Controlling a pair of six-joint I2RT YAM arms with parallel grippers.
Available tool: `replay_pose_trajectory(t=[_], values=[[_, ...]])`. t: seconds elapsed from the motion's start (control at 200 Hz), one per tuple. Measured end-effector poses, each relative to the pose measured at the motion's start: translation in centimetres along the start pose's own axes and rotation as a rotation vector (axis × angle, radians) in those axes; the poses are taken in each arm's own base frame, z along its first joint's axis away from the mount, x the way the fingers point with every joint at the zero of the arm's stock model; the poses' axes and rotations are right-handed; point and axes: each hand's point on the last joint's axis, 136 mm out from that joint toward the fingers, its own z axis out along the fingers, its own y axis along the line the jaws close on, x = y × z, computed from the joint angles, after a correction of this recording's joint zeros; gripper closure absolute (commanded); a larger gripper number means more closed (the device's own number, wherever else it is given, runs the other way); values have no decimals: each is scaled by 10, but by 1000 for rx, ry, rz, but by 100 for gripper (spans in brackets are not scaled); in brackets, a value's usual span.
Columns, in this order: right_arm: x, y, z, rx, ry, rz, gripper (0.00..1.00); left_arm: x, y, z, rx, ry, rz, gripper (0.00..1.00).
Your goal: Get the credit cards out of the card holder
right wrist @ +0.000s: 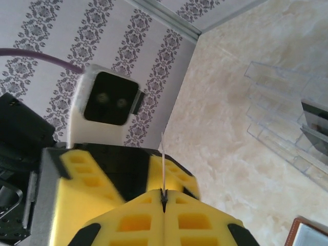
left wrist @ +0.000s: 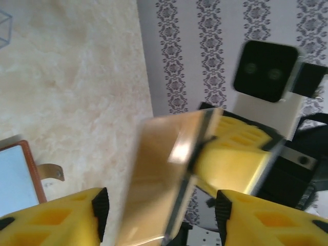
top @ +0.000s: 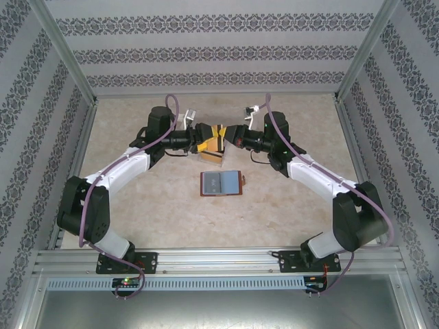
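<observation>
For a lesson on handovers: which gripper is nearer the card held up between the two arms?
Right. The right gripper is shut on the card; the left gripper is open, its fingers on either side of it.

Beige marbled tabletop (top: 171, 219); damask-striped walls (top: 219, 48); aluminium frame (top: 219, 259).

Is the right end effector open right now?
No, the right wrist view shows the right end effector closed on the thin edge of a card.
</observation>
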Motion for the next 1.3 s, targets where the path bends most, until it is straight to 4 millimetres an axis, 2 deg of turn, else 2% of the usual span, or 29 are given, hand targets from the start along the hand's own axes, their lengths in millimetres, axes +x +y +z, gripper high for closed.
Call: replay_pose_trajectory(t=[0.07,0.155,0.23,0.37,0.48,0.659,0.819,0.889,0.989,1.099,1.194,1.304], values=[[0,-4,3,-7,5,25,100,-3,-5,-5,14,-9,5,69],[-5,0,2,-33,-3,32,100,-8,-10,-8,31,-22,3,88],[-9,5,2,-53,-16,18,93,-10,-11,-10,41,-26,8,100],[-12,8,1,-65,-28,23,74,-13,-18,-13,67,-31,28,100],[-13,9,4,-80,-31,49,71,-17,-21,-13,75,-50,34,100],[-8,11,10,-115,-29,80,76,-23,-20,-14,68,-82,15,100],[-5,16,14,-143,-27,92,95,-25,-16,-14,65,-103,-7,100],[-5,16,14,-142,-27,94,100,-25,-12,-15,59,-111,-17,87],[-4,12,15,-124,-29,80,100,-25,-3,-18,23,-129,-35,58],[2,-7,18,-33,-24,66,100,-29,18,-36,-62,-181,-78,33],[5,-29,18,81,-19,33,100,-33,37,-61,-137,-235,-108,23],[5,-44,18,202,-13,-56,100,-35,62,-89,-234,-293,-134,13]])
